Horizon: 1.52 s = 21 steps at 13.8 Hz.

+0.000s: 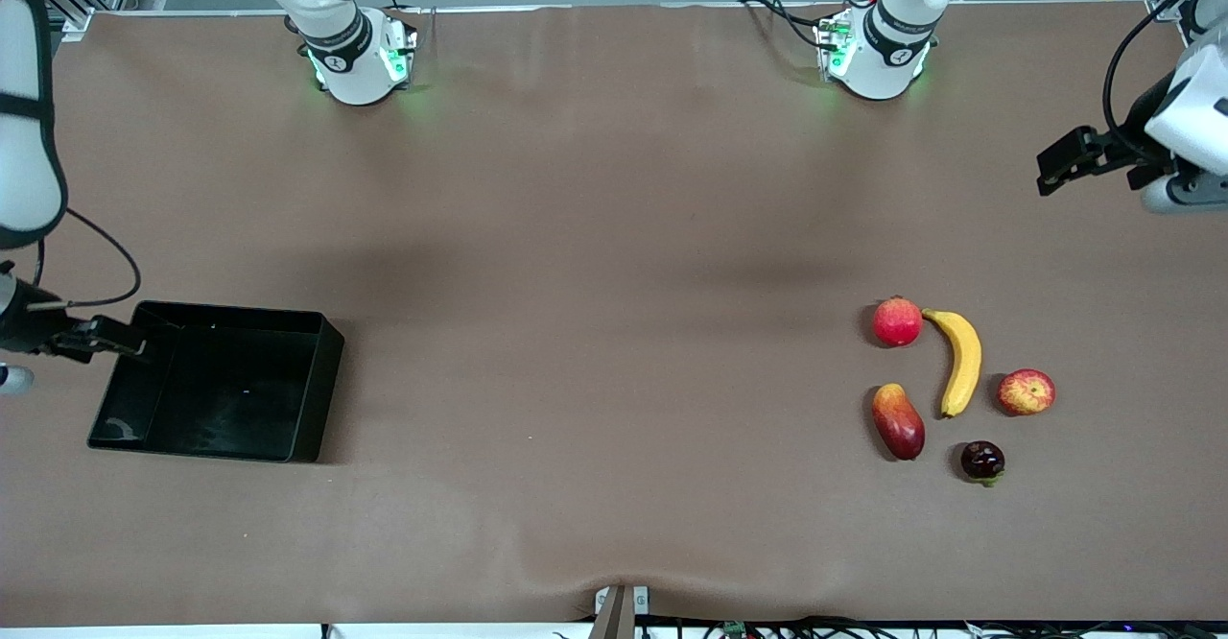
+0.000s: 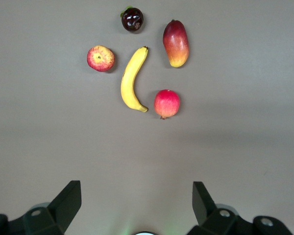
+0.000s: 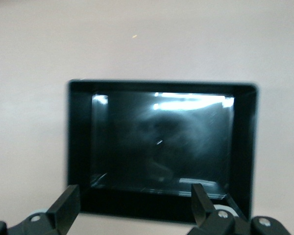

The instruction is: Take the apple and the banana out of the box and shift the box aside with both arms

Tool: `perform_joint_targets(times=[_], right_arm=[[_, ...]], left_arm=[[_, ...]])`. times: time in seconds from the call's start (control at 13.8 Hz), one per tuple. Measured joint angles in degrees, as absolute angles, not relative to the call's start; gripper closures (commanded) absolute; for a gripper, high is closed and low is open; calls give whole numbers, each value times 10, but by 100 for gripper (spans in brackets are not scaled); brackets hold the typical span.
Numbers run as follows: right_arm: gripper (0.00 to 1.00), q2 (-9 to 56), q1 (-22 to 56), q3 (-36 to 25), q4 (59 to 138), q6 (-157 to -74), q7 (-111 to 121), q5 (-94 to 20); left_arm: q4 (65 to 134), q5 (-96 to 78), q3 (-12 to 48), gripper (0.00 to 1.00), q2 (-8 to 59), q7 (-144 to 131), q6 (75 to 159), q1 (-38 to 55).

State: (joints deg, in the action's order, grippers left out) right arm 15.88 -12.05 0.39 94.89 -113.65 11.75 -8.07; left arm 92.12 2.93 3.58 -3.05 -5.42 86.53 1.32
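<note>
The box (image 1: 216,382) sits empty at the right arm's end of the counter (image 1: 595,236), well apart from the fruit, so it looks already moved aside. The right claw (image 1: 101,337) is well above the box, its fingers spread wide with nothing gripped; in the right wrist view they straddle the near rim (image 3: 152,205), which suggests a release just made.

The banana (image 1: 960,361) and apple (image 1: 1026,391) lie on the counter toward the left arm's end, just beside each other, among a red round fruit (image 1: 897,321), a mango (image 1: 898,420) and a dark fruit (image 1: 982,461). Both are out of the box.

The left claw (image 1: 1079,157) hangs over bare counter at that end, wide open and empty, waiting clear of the fruit.
</note>
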Motion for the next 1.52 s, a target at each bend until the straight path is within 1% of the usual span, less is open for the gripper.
perform_joint_targets(times=[0.36, 0.51, 0.65, 0.94, 1.16, 1.38, 1.52], right_arm=[[0, 44, -73, 5, 949, -967, 25, -51], [0, 8, -64, 5, 950, -923, 19, -49], [0, -15, -61, 5, 951, -903, 18, -47], [0, -30, -57, 11, 949, -893, 16, -47], [0, -30, -56, 11, 935, -867, -8, -46], [0, -31, -38, 10, 914, -832, -20, -7], [0, -32, -33, 9, 909, -827, -23, 0]], left_arm=[[925, 29, 35, 0, -35, -23, 870, 12], [925, 29, 35, 0, -35, -22, 870, 5], [925, 29, 35, 0, -35, -20, 870, -3], [925, 27, 35, 0, -36, -20, 870, -4], [920, 24, 34, 0, -39, -20, 868, -9], [917, 6, 34, 0, -41, -20, 867, -26], [916, 5, 34, 0, -42, -23, 866, -29]])
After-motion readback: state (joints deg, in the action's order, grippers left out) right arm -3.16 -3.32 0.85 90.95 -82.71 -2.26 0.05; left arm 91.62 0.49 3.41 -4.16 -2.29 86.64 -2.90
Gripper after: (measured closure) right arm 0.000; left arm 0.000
